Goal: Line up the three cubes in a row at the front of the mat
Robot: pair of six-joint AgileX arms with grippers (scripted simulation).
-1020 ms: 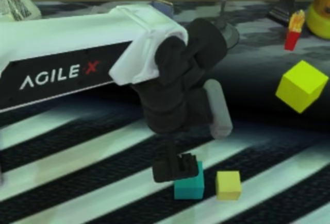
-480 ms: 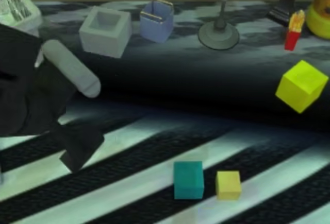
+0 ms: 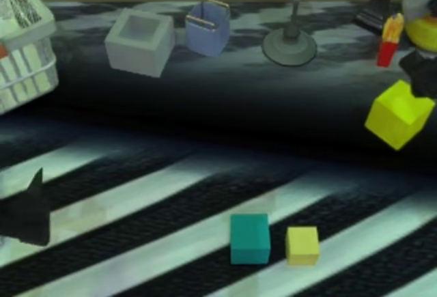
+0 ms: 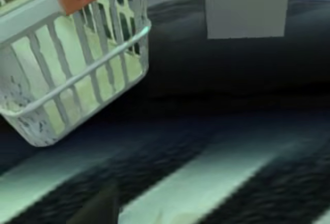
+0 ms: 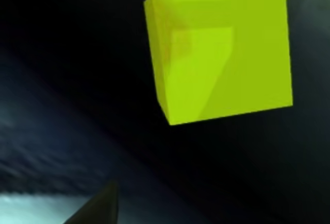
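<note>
The teal cube [image 3: 249,239] and the small pale yellow cube [image 3: 302,245] were seen side by side, just apart, on the striped mat [image 3: 136,222], near its front edge and a little right of the middle. The large lime-yellow cube [image 3: 399,114] was found well apart from them, close to the table's right edge, on the dark mottled cloth [image 3: 273,106] behind the mat and not on the stripes. In the right wrist view the same cube [image 5: 221,54] was seen on the dark cloth, with nothing touching it.

The left gripper [image 3: 26,211] was seen only as a dark shape at the table's left edge, over the mat. Whether its fingers were wide or narrow could not be told; nothing was seen between them. The right gripper [image 3: 423,72] was seen partly at the right edge, just behind the lime-yellow cube. The state of its fingers could not be told either.

Along the back of the table a hollow grey box [image 3: 140,41], a blue basket [image 3: 207,25], a lamp stand [image 3: 290,44] and a red carton of fries [image 3: 389,41] were placed. A white slatted basket [image 3: 24,65] was standing at the back left corner.
</note>
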